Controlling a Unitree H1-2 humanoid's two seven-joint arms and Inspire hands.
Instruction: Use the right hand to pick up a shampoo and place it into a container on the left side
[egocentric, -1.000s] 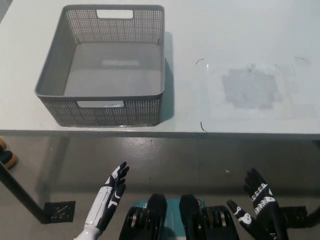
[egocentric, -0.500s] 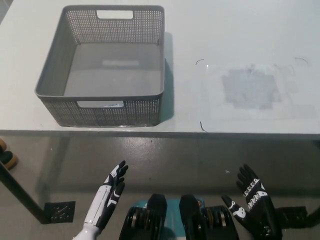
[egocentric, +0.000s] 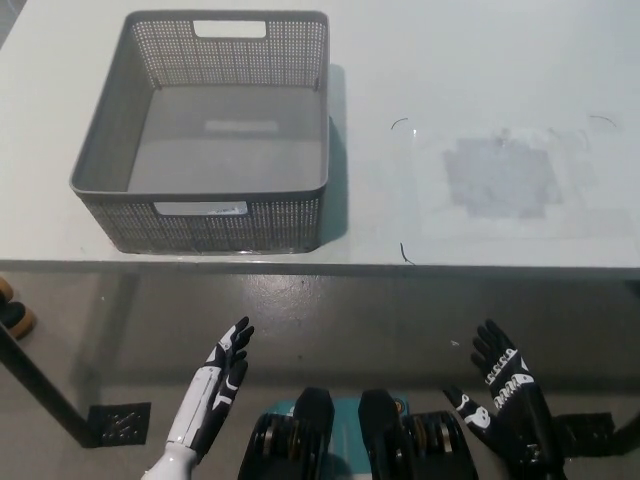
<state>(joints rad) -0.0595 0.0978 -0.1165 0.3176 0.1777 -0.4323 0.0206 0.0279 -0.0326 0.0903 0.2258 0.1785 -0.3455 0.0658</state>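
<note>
A grey mesh basket (egocentric: 120, 175) is sitting on the left part of the white table (egocentric: 480, 60), holding nothing. Below the table's near edge, the white left hand (egocentric: 225, 365) is hanging with its fingers straight and slightly apart, gripping nothing. A grey patch (egocentric: 500, 175) is showing on the table's right part. The black right hand (egocentric: 505, 390) is hovering low at right, fingers spread, holding nothing. No shampoo is showing anywhere.

Grey perforated basket (egocentric: 215, 222) on white table (egocentric: 480, 60)
</note>
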